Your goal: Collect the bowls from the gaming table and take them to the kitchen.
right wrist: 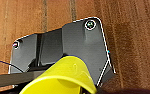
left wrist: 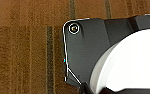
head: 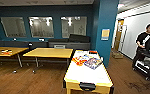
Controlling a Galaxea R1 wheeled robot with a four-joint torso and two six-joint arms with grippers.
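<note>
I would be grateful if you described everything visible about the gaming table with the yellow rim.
The gaming table is long, with a smooth white top and a yellow-tan rim, standing on brown wood-look floor beside a teal pillar. A dark fitting sits at its near end. Colourful flat board-game boxes lie on the far half of its top. A plain wooden table stands just to its left.

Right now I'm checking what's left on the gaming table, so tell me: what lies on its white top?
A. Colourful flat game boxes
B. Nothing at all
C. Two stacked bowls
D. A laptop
A: in the head view, colourful flat game boxes lie on the far half of the gaming table; no bowl or laptop is seen on it.
</note>
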